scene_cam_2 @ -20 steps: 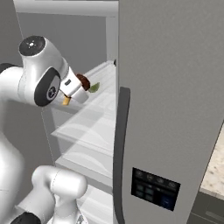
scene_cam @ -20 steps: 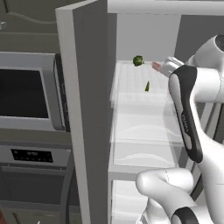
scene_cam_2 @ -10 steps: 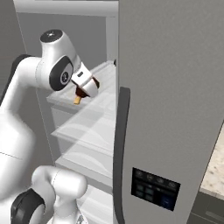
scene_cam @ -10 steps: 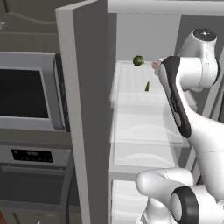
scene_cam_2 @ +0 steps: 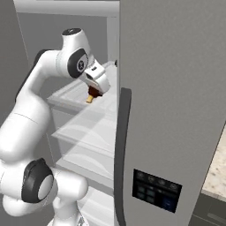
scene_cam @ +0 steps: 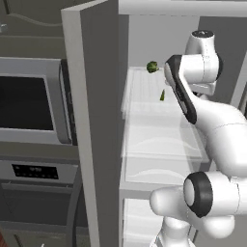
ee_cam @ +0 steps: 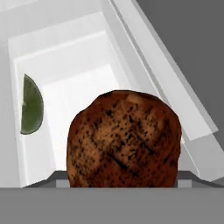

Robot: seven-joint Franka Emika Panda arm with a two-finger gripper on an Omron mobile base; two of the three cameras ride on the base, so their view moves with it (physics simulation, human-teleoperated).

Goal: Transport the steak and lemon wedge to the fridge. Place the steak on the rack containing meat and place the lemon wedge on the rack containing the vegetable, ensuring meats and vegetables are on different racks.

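Observation:
My gripper (scene_cam_2: 94,89) is shut on the steak (scene_cam_2: 93,92), a dark red-brown lump with a tan stub, held just above the upper white shelf (scene_cam: 144,99) inside the open fridge (scene_cam_2: 176,110). In the hand view the steak (ee_cam: 124,140) looms large between my fingertips. The lemon wedge (scene_cam: 162,95) lies on that same upper shelf, to the left of the steak in the hand view (ee_cam: 31,105). The vegetable, a broccoli floret (scene_cam: 152,67), stands at the shelf's back. My arm (scene_cam: 181,87) covers the shelf's right part, so the meat is hidden.
The fridge door (scene_cam: 96,125) stands open on the left; the other door (scene_cam_2: 172,132), with a dark handle and black panel, stands close on the right. Lower white shelves (scene_cam: 161,140) lie beneath. A built-in oven (scene_cam: 29,101) sits left of the fridge.
The arm has swung up and leftward across the upper shelf, now covering the pink meat chunk. The hand has carried the steak slightly down and rightward in the right base view. The grip has not changed.

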